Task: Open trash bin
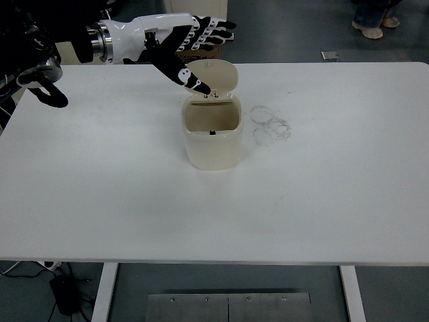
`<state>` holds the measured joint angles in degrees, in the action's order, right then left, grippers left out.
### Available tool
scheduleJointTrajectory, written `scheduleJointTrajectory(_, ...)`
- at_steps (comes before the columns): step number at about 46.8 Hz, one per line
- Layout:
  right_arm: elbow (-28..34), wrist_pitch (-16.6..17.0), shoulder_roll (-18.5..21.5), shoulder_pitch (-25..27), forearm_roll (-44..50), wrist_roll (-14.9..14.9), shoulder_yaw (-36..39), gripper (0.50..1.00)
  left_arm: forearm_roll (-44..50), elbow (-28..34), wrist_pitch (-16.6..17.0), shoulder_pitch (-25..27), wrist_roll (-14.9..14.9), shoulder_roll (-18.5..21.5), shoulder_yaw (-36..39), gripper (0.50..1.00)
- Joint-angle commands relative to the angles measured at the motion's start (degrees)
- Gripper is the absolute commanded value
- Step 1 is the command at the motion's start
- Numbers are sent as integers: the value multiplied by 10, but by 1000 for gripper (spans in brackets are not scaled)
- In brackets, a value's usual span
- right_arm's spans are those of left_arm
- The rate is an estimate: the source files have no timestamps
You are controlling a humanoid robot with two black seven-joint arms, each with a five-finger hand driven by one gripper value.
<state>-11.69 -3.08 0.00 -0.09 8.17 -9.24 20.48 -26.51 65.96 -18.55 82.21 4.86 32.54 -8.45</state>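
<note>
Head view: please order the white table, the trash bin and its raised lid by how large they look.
1. White table, by far the largest.
2. Trash bin.
3. Lid, standing open behind the bin; seen tilted, so it may look smaller than it is.

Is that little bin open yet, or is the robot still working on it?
It looks open. The trash bin stands on the white table with its lid tipped up at the back, so you can see down inside. The left hand is above and behind the lid, fingers spread, holding nothing. All that seems left is pulling the arm away. The right hand is not in view.
</note>
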Motion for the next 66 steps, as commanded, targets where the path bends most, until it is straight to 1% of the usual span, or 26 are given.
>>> scheduleJointTrajectory(1, 0, 0, 0, 0, 0, 0, 0, 993, 28, -22, 13, -24, 0, -2, -32, 1000)
scheduleJointTrajectory(8, 0, 0, 0, 0, 0, 0, 0, 993, 71, -42, 25, -68, 1, -3, -78, 1000)
scheduleJointTrajectory(15, 0, 0, 0, 0, 0, 0, 0, 993, 87, -43, 47, -116, 6, -6, -123, 1000)
scheduleJointTrajectory(18, 0, 0, 0, 0, 0, 0, 0, 993, 90, -46, 47, -135, 15, -7, -147, 1000)
scheduleJointTrajectory(23, 0, 0, 0, 0, 0, 0, 0, 993, 101, -54, 48, -163, 18, -9, -169, 1000)
scheduleJointTrajectory(25, 0, 0, 0, 0, 0, 0, 0, 993, 107, -65, 50, -173, 18, -17, -174, 1000)
scheduleJointTrajectory(28, 0, 0, 0, 0, 0, 0, 0, 993, 118, -84, 50, -184, 18, -35, -184, 1000)
scheduleJointTrajectory(37, 0, 0, 0, 0, 0, 0, 0, 993, 143, -137, 50, -216, 30, -68, -228, 1000)
scheduleJointTrajectory(46, 0, 0, 0, 0, 0, 0, 0, 993, 162, -169, 48, -247, 31, -87, -275, 1000)
scheduleJointTrajectory(53, 0, 0, 0, 0, 0, 0, 0, 993, 212, -177, 44, -276, 31, -90, -308, 1000)
scheduleJointTrajectory(57, 0, 0, 0, 0, 0, 0, 0, 993, 234, -182, 41, -296, 38, -93, -316, 1000)
scheduleJointTrajectory(61, 0, 0, 0, 0, 0, 0, 0, 993, 252, -198, 30, -317, 52, -110, -334, 1000)
scheduleJointTrajectory(66, 0, 0, 0, 0, 0, 0, 0, 993, 268, -229, 25, -338, 54, -132, -364, 1000)
